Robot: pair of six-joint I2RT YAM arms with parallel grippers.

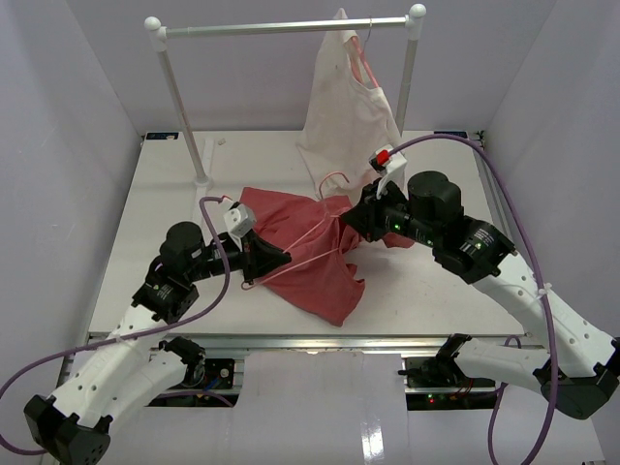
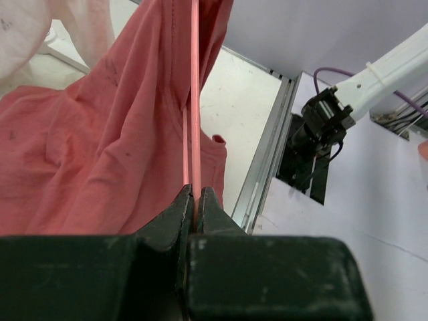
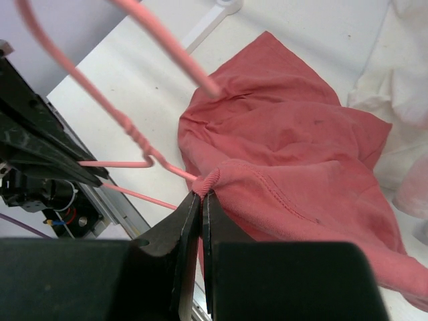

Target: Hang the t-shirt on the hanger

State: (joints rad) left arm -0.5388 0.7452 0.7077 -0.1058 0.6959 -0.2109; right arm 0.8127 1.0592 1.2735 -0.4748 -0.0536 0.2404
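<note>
Desk [image 1: 145, 213]: white, and it carried everything; my two arms reached in from its near edge.
Rack [image 1: 281, 27]: a white rail on two posts that stood along the far edge of the desk.
Cream garment [image 1: 344, 107]: it hung from the right end of the rail, down toward the far right part of the desk.
T-shirt [image 1: 320, 281]: faded red and rumpled, it lay around the middle of the desk between my two claws. One corner trailed toward the near edge, and its far side lay just beside the foot of the cream garment.
Hanger [image 3: 134, 130]: thin pink wire that lay across and partly inside the t-shirt. Its hook and twisted neck stuck out on the far side, near my right claw.
Left claw [image 2: 195, 197]: closed tight on the hanger's wire, which ran straight out from between my fingertips into the red cloth. It sat at the left side of the t-shirt.
Right claw [image 3: 200, 197]: closed all the way, with the t-shirt's ribbed edge bunched at the tips and pinched there. A strand of the hanger wire passed just beside that pinch.
</note>
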